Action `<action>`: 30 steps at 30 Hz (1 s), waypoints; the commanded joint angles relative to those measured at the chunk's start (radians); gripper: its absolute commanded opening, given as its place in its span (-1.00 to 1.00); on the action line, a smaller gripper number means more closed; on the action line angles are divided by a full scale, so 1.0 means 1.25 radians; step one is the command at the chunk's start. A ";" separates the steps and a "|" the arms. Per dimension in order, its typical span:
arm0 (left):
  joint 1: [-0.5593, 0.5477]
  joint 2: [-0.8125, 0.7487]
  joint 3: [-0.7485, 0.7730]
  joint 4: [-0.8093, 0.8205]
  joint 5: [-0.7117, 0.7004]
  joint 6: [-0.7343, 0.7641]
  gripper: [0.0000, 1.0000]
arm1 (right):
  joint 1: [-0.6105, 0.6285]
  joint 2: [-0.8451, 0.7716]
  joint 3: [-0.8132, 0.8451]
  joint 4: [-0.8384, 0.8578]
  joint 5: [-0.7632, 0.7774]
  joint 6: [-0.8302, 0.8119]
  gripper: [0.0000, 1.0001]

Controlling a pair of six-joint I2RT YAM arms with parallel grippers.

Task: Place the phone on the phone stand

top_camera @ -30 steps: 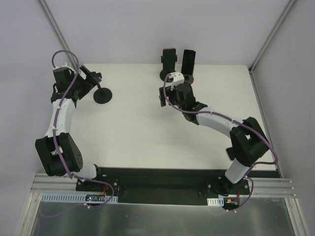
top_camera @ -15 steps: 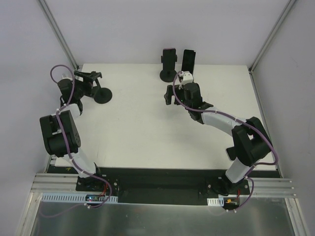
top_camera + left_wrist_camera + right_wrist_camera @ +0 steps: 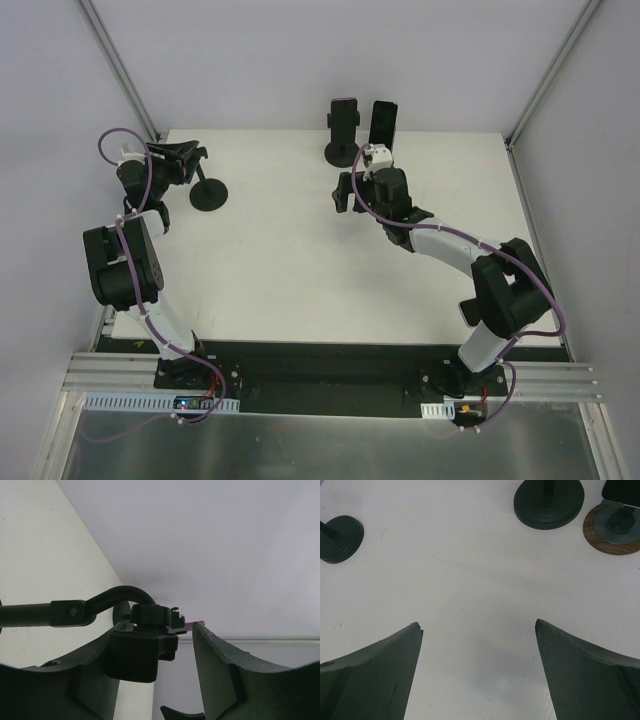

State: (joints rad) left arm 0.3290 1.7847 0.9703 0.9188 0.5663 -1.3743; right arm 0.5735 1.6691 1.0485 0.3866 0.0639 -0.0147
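Two phones (image 3: 383, 122) stand upright, long axes vertical; left hand (image 3: 157, 630) loosely straddles a stand head (image 3: 142, 655), right hand (image 3: 479, 625) gapes.

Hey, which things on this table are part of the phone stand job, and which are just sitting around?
Job: left tool, its fingers either side of the left stand head.
Probably idle: black stand at the back, holding a phone; wood-base stand, holding a second phone; right tool, open, empty.

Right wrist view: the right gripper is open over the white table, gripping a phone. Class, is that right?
Not quite. The right gripper is open over the white table, but it grips nothing: the right wrist view shows only bare table between its jaws.
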 commanded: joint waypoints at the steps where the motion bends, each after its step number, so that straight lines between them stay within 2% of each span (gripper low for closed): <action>1: 0.008 -0.005 0.035 0.028 -0.005 0.012 -0.04 | -0.004 -0.033 0.003 0.047 -0.009 0.009 0.93; 5: 0.007 -0.034 0.014 0.016 -0.008 0.017 -0.35 | -0.004 -0.036 0.001 0.047 -0.011 0.009 0.93; 7: 0.006 -0.058 0.004 0.014 -0.004 0.022 -0.41 | -0.005 -0.037 0.001 0.047 -0.008 0.009 0.93; 8: 0.003 -0.067 0.001 0.003 -0.001 0.026 -0.56 | -0.005 -0.037 -0.001 0.045 -0.007 0.009 0.93; 12: -0.015 -0.124 -0.043 -0.002 0.006 0.011 -0.90 | -0.004 -0.041 -0.007 0.045 -0.001 0.009 0.93; 15: -0.053 -0.181 -0.082 0.015 0.012 -0.023 -1.00 | -0.005 -0.047 -0.013 0.047 0.009 0.009 0.93; 18: -0.105 -0.248 -0.154 0.064 -0.026 -0.072 -1.00 | -0.005 -0.053 -0.021 0.047 0.022 0.006 0.93; 21: -0.211 -0.308 -0.213 0.084 -0.089 -0.062 -1.00 | -0.006 -0.061 -0.031 0.047 0.036 0.003 0.93; 22: -0.287 -0.334 -0.226 0.073 -0.114 -0.054 -1.00 | -0.006 -0.065 -0.036 0.047 0.043 0.004 0.93; 23: -0.322 -0.345 -0.256 0.074 -0.148 -0.047 -1.00 | -0.007 -0.070 -0.042 0.048 0.071 0.008 0.93; 25: -0.429 -0.372 -0.288 0.109 -0.262 -0.032 -1.00 | -0.010 -0.090 -0.069 0.051 0.111 0.009 0.93; 27: -0.499 -0.394 -0.326 0.146 -0.339 0.029 -1.00 | -0.018 -0.115 -0.091 0.067 0.154 0.037 0.93; 28: -0.528 -0.397 -0.332 0.155 -0.418 0.052 -1.00 | -0.022 -0.123 -0.113 0.074 0.161 0.044 0.93; 29: -0.588 -0.397 -0.330 0.160 -0.443 0.087 -1.00 | -0.028 -0.130 -0.126 0.078 0.165 0.050 0.93; 30: -0.609 -0.380 -0.325 0.168 -0.466 0.093 -1.00 | -0.038 -0.144 -0.136 0.091 0.165 0.062 0.93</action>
State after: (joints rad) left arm -0.3233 1.3426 0.5591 0.9344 0.2562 -1.3705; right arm 0.5587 1.5753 0.9245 0.4122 0.1886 0.0036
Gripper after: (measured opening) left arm 0.392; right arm 0.967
